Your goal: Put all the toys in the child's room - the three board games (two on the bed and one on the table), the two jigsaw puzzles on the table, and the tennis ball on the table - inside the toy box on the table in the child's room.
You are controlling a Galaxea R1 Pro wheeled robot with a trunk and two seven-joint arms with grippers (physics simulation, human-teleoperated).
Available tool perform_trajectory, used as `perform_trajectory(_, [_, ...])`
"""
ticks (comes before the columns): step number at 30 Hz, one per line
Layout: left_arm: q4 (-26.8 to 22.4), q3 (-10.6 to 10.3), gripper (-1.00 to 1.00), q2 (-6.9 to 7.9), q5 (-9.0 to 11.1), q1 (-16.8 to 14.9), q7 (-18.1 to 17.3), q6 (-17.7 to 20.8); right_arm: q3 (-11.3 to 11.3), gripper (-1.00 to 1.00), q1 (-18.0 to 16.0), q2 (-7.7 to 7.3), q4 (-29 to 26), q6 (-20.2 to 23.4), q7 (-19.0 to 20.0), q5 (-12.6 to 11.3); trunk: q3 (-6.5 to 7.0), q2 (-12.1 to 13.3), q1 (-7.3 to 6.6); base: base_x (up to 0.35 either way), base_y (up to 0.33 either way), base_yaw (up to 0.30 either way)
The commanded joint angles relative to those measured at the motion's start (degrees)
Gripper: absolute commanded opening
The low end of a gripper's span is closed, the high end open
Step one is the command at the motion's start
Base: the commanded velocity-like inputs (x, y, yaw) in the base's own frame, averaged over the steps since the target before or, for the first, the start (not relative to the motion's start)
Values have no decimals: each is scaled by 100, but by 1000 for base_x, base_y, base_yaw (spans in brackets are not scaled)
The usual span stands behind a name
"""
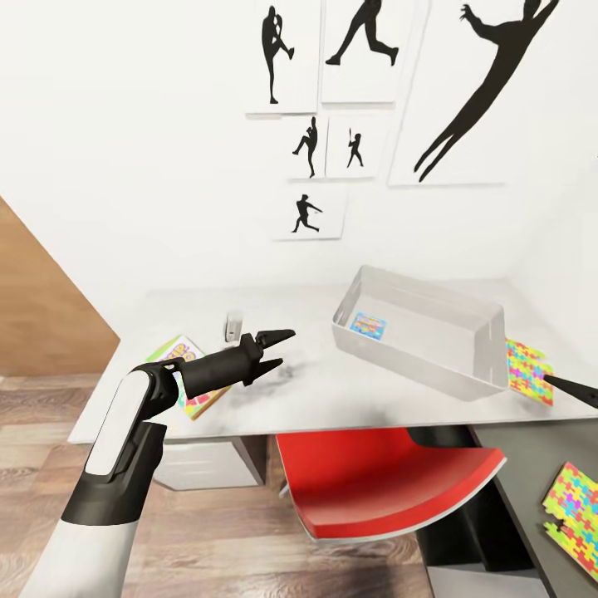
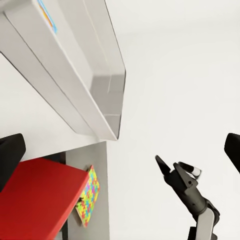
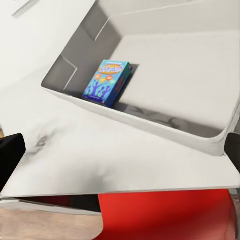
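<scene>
Item: left arm, white and black, nearest the head camera, raised over the desk (image 1: 332,390). Its left end effector (image 1: 278,349) is seen with jaws parted and nothing between them.

Item: red chair (image 1: 382,482), tucked under the desk's front edge.

Item: toy box (image 1: 465,320), pale grey, set on the desk with its long axis running diagonally from the back wall toward the robot's right. One blue board game (image 3: 107,82) is contained, lying flat against the end wall; its long axis is roughly square to the box's.

Item: a second board game (image 1: 184,378), yellow and green, flat near the desk's left front corner, just beside the left forearm, long axis diagonal.

Item: jigsaw puzzle (image 1: 527,371), touching or just beside the box's right end. Another jigsaw puzzle (image 1: 577,508) is held on the lower dark side table.

Item: right end effector (image 1: 573,389), only dark tips shown; whether open or closed cannot be told.

Risk, judged: the thin jigsaw sheets may be pushed rather than lifted, or the box nudged, since one lies so close to its wall.
</scene>
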Motion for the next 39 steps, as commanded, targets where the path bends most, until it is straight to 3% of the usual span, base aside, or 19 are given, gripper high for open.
perform_trajectory(1, [-3,4,100,-4,53,-5,60,11,-14,100,3,-6,0,20,89,28,0,-10,4,-2,0,0])
perform_trajectory(17, [18,6,100,-1,35,-5,63,11,-39,100,35,-25,0,20,353,28,148,-10,4,0,11,0])
perform_trajectory(39, [20,21,100,-5,26,-5,62,4,-38,100,39,-32,0,20,398,28,352,-10,4,0,142,-3])
